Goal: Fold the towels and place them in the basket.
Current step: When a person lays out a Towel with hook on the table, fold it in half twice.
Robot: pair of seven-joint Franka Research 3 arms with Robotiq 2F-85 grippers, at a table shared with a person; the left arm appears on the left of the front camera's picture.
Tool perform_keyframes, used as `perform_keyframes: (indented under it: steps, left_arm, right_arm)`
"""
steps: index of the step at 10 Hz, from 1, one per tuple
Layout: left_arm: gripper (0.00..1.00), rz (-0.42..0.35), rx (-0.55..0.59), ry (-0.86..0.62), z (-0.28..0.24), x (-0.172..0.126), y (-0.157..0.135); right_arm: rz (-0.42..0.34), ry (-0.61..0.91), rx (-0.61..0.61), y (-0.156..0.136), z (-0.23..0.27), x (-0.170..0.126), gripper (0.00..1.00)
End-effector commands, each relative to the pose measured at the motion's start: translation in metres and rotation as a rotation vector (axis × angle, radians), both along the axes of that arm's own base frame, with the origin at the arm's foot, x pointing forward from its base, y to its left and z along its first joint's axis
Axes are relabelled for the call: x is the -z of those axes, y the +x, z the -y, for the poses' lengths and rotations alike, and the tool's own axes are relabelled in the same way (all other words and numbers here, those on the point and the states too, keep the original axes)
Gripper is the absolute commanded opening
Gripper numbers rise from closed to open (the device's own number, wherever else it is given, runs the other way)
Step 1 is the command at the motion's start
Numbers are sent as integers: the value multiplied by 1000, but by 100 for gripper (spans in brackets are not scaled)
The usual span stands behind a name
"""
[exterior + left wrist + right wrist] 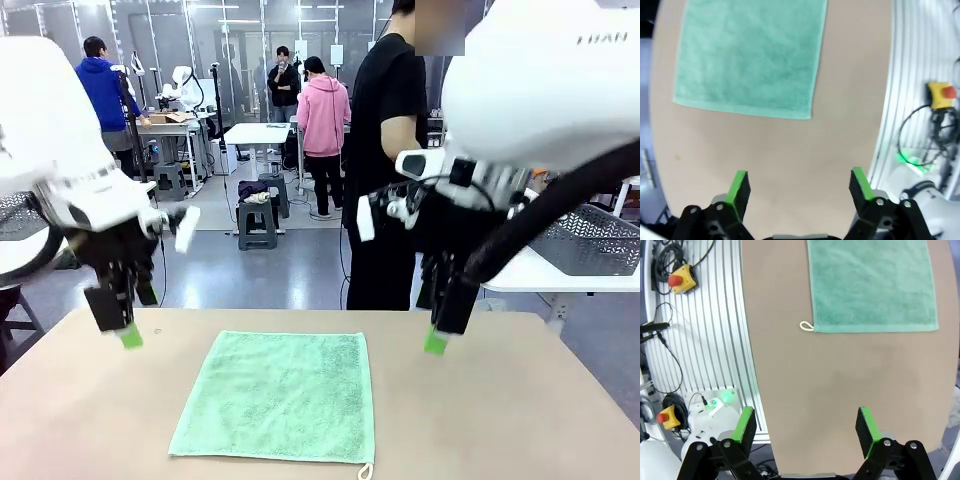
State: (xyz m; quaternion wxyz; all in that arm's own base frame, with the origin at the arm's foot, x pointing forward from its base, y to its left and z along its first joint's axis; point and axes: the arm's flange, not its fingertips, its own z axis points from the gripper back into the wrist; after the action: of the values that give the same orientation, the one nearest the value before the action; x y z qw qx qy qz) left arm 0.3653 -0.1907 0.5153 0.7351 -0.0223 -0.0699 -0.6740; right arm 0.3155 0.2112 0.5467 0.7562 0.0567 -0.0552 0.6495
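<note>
I see my left gripper (800,182) and right gripper (807,422) both spread wide, holding nothing, above the worktop (520,420). The green towel (278,395) lies flat between them, with the left gripper at its ten o'clock and the right gripper at its two o'clock, neither touching it.

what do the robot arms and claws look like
The left arm and right arm have rounded, glossy white shells. The right arm bears faint grey lettering, and a thick black cable runs along it. The left claw and right claw are black with two fingers, each tipped with a bright green pad.
</note>
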Motion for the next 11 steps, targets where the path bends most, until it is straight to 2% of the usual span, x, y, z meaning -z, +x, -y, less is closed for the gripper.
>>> perform_keyframes:
  steps: [1, 4, 7, 9, 11]
  left_arm:
    - [100, 7, -11, 63, 11, 40, -1]
    - [100, -10, -1, 93, 23, 91, -1]
    - [100, -18, 68, 91, 19, 129, 3]
    - [100, 7, 90, 84, 20, 152, 0]
    - [100, 37, 124, 97, 20, 179, -4]
  right_arm:
    - [16, -36, 54, -8, -10, 33, 100]
    - [-14, -49, 77, 7, -23, 99, 100]
    - [-35, -16, -24, 15, -52, 162, 100]
    - [-57, -20, -65, 21, -66, 190, 100]
    - [-61, -22, -97, 24, -72, 206, 100]
